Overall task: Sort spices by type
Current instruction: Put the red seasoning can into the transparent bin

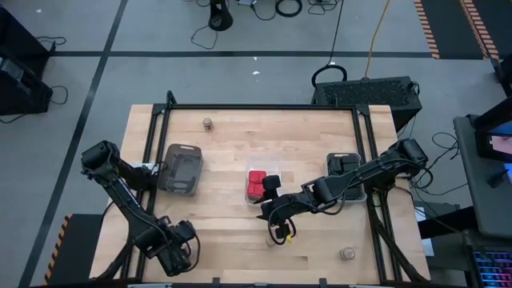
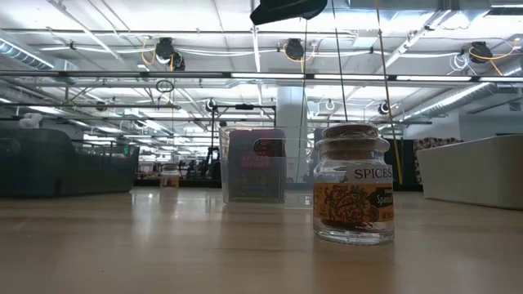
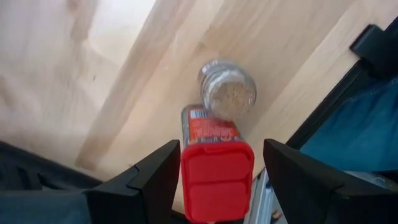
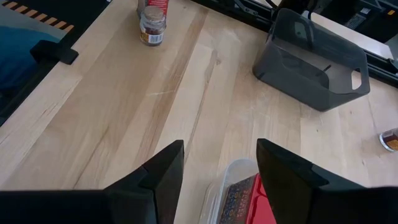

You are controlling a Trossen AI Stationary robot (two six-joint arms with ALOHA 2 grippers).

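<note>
Spices: we see three kinds spread over the bench [image 1: 240,136]: red boxes [image 1: 257,185], black boxes [image 1: 346,163] and small round jars.
Red boxes: most sit together in a clear tray [image 4: 227,174] near the middle of the bench.
Black boxes: they sit in a tray at the bench's right side, beside the right arm.
Loose jars: we find one far jar [image 1: 207,123] close to the back edge and one near jar [image 1: 347,254] close to the front edge, well apart.
Left hand [image 3: 216,149]: it hangs over the front left corner of the bench, fingers spread.
Single red box [image 3: 216,177]: it stands upright between the left hand's fingers, red lid towards the camera. A gap shows on one side of it, so we do not read it as clamped.
Corner jar [image 3: 227,93]: it stands just beyond that box, touching it or nearly so.
Right hand [image 4: 221,149]: it hovers over the edge of the clear tray, fingers apart and holding nothing. The red boxes lie just below and beside it.
Grey tray [image 4: 311,68]: it stands on the left half of the bench, well apart from both hands.
</note>
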